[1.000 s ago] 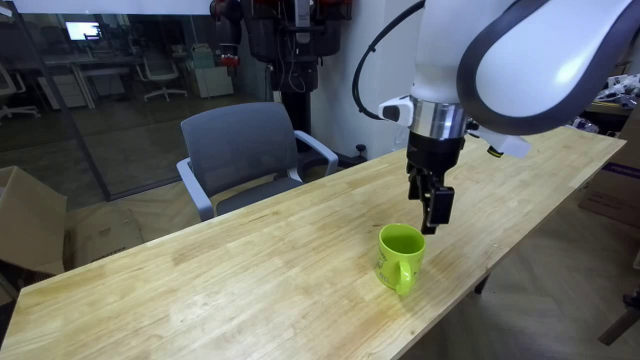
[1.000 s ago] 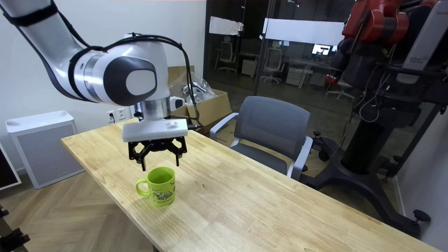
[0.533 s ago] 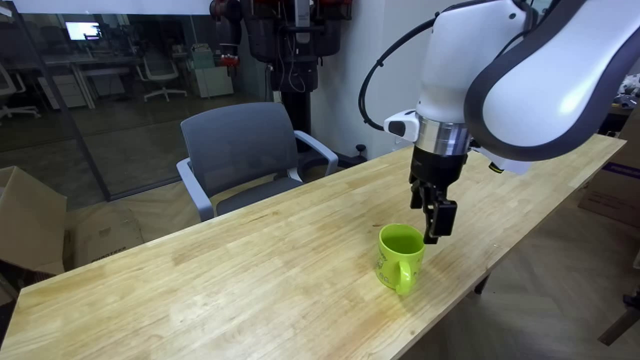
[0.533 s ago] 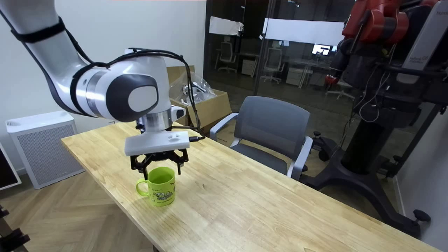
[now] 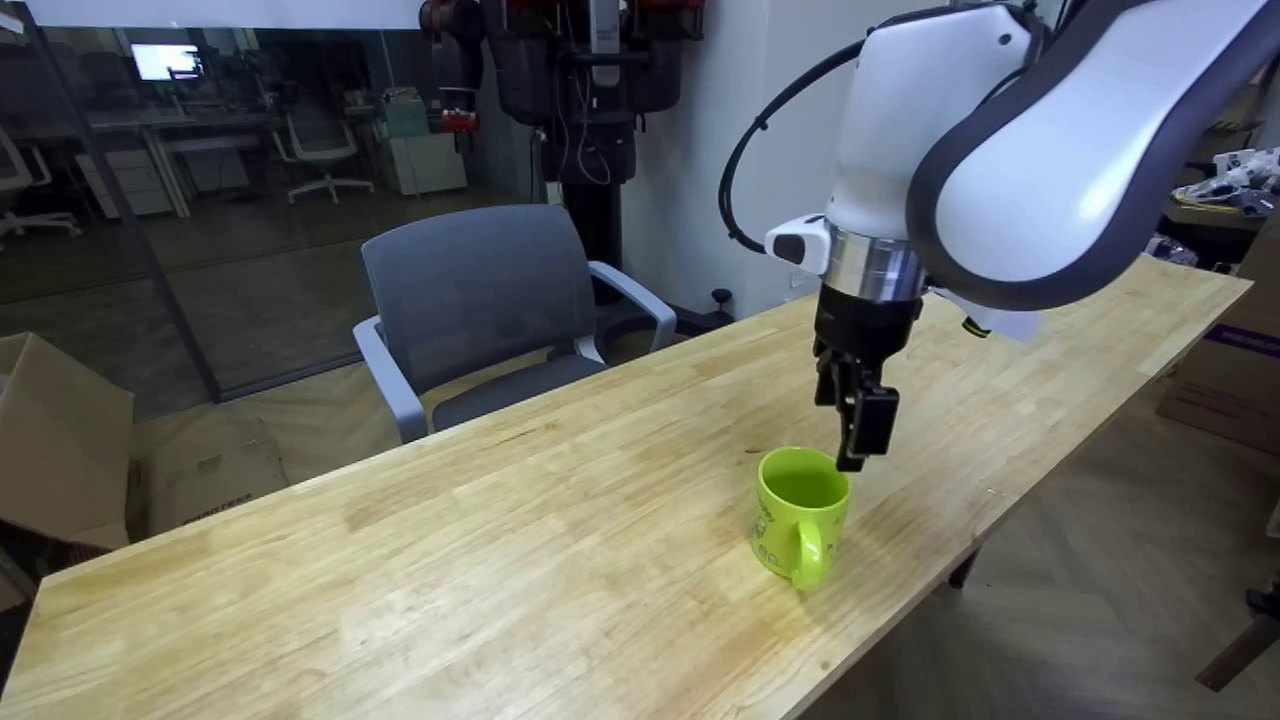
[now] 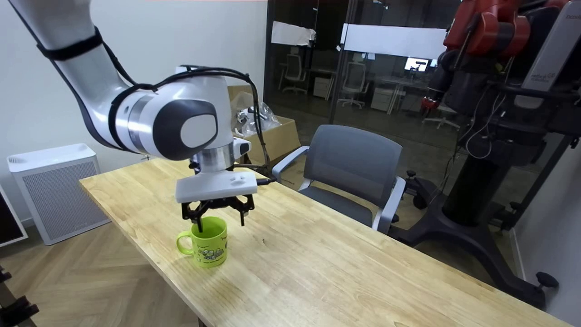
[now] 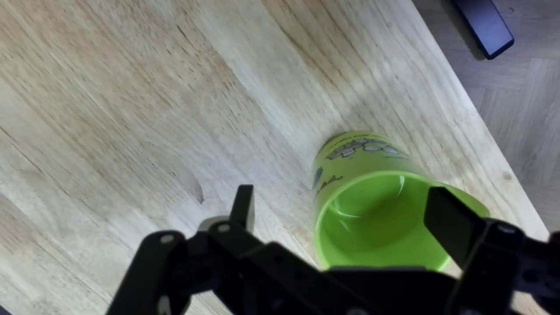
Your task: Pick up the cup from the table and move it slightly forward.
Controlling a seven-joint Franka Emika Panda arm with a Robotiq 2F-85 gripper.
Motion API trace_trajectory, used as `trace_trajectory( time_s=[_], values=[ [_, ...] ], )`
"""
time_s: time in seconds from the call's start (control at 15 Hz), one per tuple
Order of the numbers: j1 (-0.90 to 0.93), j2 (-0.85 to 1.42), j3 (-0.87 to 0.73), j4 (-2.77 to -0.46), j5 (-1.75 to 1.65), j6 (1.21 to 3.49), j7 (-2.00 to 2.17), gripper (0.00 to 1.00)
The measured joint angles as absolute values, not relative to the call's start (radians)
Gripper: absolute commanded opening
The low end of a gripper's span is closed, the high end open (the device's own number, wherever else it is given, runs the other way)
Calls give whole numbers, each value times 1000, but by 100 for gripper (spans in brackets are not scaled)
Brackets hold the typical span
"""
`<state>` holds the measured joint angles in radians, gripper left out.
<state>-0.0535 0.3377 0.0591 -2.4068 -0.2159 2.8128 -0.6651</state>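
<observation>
Glass partition (image 5: 270, 270) is closing off the rear of the room, a lit monitor (image 5: 165, 61) glowing beyond it. Desk (image 5: 400, 600), long, pale plank wood, is extending through both exterior views. Office chair (image 6: 354, 156), grey, with armrests, is standing along one long side; red-and-black robot (image 6: 499, 118), on a splayed base, is standing beyond it. Cardboard box (image 6: 277, 141), open, is holding plastic-wrapped goods. Cup (image 5: 782, 520), lime green, glossy, printed with small drawings, is standing upright on the desk near the long edge opposite the chair, handle (image 5: 808, 560) pointing toward that edge. Gripper (image 6: 221, 226), black, two-fingered, is hanging from a white robot arm (image 5: 1020, 190) near the cup's rim, fingers (image 7: 455, 223) standing wide apart. In the wrist view, one finger is covering part of the rim on the handle side, the other is showing over the desk beside the cup; whether either is touching the cup, the views are leaving unclear
</observation>
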Motion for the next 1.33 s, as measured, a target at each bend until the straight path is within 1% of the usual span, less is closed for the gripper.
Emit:
trace_trajectory(
  time_s=[0.67,0.73,0.8,0.87,0.93,1.33],
  values=[
    [-105,471,119,-2262,-209,2790,-720,100],
    [-108,484,125,-2248,-207,2783,-728,92],
    [-110,498,131,-2235,-204,2774,-733,75],
    [-114,510,136,-2223,-200,2769,-741,69],
    [-118,522,141,-2212,-196,2765,-750,60],
    [-123,561,148,-2174,-195,2751,-768,19]
  ],
)
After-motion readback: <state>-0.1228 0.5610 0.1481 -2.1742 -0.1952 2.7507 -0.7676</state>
